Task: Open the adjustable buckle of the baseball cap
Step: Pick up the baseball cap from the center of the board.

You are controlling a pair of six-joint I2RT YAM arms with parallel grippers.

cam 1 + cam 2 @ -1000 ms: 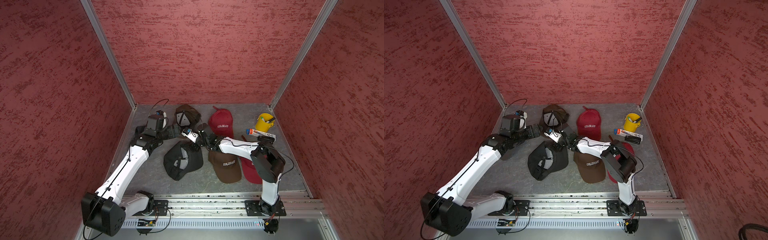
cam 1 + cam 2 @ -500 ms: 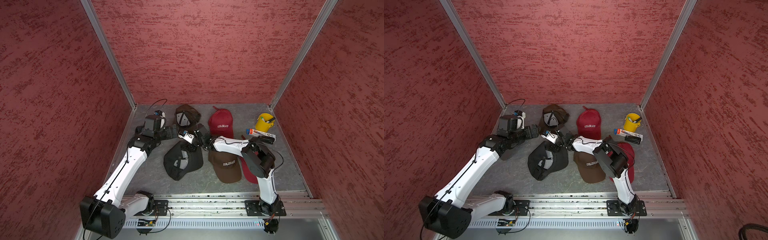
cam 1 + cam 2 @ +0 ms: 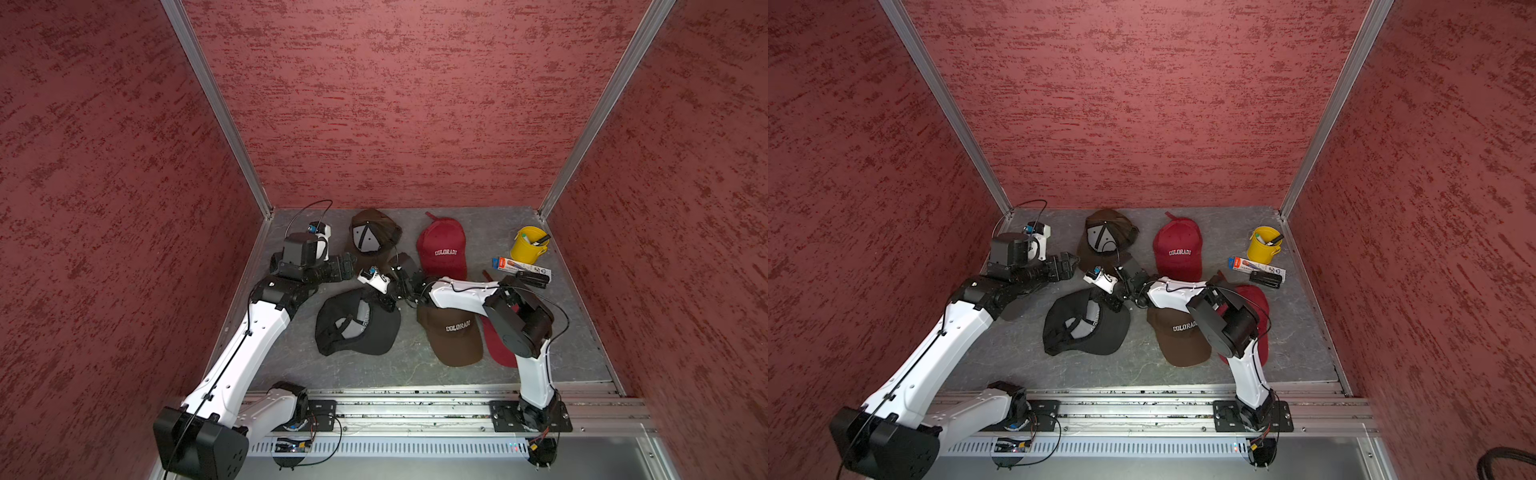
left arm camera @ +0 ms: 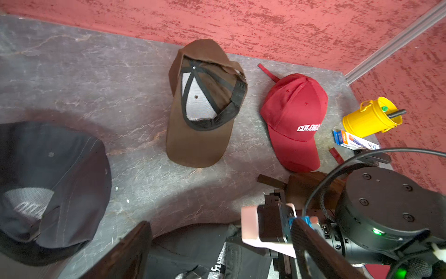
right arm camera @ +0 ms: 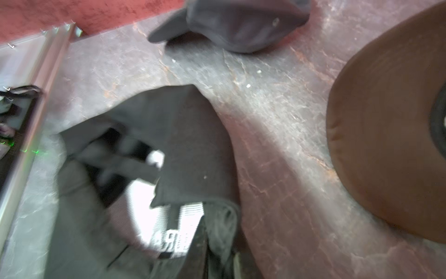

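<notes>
The upturned black cap (image 3: pixel 357 332) lies mid-table, its strap (image 3: pixel 330 332) at 8 o'clock from the right gripper (image 3: pixel 388 304), pressed together at the cap's 1 o'clock rim; the spread left gripper (image 3: pixel 347 266) hangs at 12.

White "COLORADO" across the front of the red cap (image 3: pixel 441 249), the same white "COLORADO" on the front of the brown cap (image 3: pixel 457 336), white letters inside the black cap (image 5: pixel 193 135) too blurred to read, print on the box (image 3: pixel 521 266) too small
</notes>
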